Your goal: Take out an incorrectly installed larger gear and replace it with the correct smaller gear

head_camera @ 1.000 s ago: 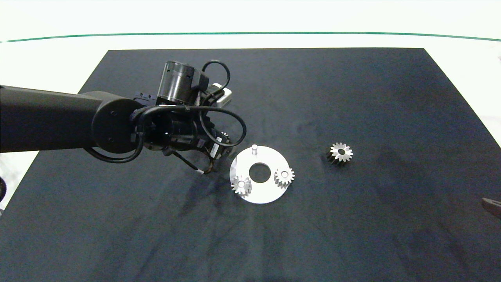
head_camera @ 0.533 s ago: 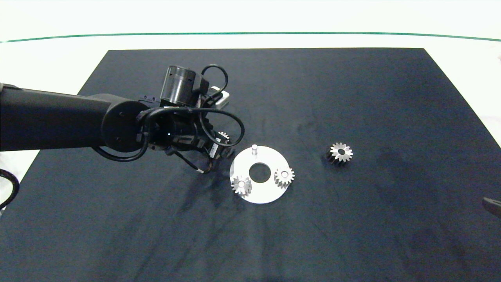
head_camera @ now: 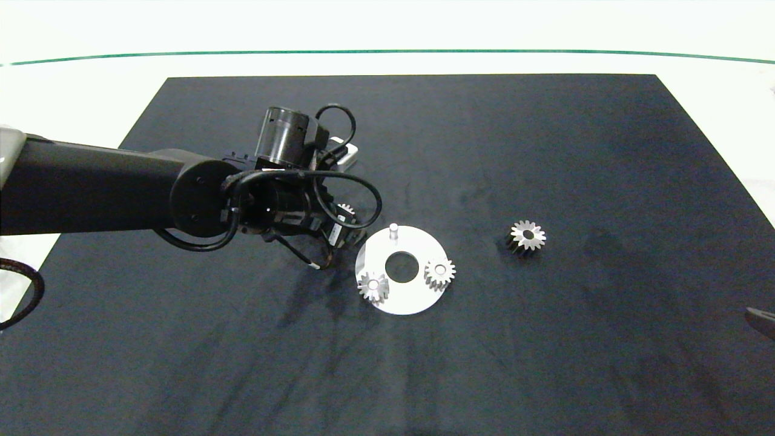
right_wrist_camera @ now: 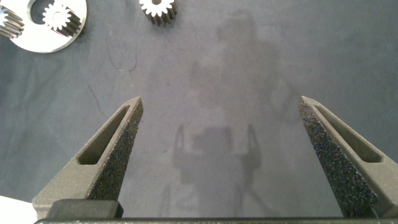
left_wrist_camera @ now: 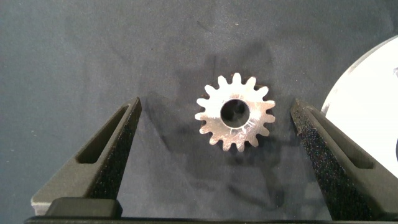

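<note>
The smaller gear [left_wrist_camera: 235, 113], stubby-toothed with a wide centre hole, lies flat on the black mat just left of the round silver plate [head_camera: 404, 300]. My left gripper [left_wrist_camera: 216, 104] hangs over it, open, with one finger on each side and neither touching it. In the head view only a few of its teeth [head_camera: 346, 210] show past my left wrist. The larger gear [head_camera: 527, 235], with pointed teeth and dark sides, rests on the mat to the right of the plate, and also shows in the right wrist view [right_wrist_camera: 158, 7]. My right gripper [right_wrist_camera: 219, 99] is open and holds nothing, parked at the mat's right edge [head_camera: 761, 320].
The plate carries two all-silver gears [head_camera: 373, 286] [head_camera: 439, 272] and a bare upright peg [head_camera: 393, 229] at its far side. The plate's rim [left_wrist_camera: 373, 93] lies close beside my left gripper's finger. The black mat [head_camera: 545, 151] covers the white table.
My left arm has shifted slightly right, toward the plate, staying over the smaller gear. The gears, the plate and the right gripper have not moved.
</note>
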`<control>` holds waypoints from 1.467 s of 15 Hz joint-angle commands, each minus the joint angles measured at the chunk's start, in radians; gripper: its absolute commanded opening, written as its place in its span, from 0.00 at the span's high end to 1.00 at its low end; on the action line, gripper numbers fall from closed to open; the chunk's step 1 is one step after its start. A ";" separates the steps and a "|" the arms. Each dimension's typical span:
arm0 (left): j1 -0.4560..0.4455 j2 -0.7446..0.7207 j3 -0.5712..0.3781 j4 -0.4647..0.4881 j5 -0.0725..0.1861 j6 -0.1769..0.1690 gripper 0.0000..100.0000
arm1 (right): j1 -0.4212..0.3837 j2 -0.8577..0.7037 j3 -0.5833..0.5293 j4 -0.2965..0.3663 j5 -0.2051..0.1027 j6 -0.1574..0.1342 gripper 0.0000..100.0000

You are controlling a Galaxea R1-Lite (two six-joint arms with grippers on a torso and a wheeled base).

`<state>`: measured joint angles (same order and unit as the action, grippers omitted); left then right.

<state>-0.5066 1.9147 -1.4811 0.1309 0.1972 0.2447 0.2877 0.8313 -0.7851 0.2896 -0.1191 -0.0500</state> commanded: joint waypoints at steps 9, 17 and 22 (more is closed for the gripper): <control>-0.003 0.012 -0.025 0.010 0.001 -0.053 0.23 | -0.001 0.000 0.000 0.002 -0.001 -0.001 0.00; -0.001 0.014 -0.015 0.010 0.001 -0.056 0.40 | -0.001 -0.001 0.004 0.002 -0.001 0.001 0.00; -0.006 0.014 -0.015 0.009 0.001 -0.056 0.49 | -0.002 -0.001 0.004 0.002 0.001 0.001 0.00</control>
<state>-0.5117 1.9281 -1.4955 0.1400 0.1962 0.1874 0.2855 0.8298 -0.7806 0.2896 -0.1177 -0.0485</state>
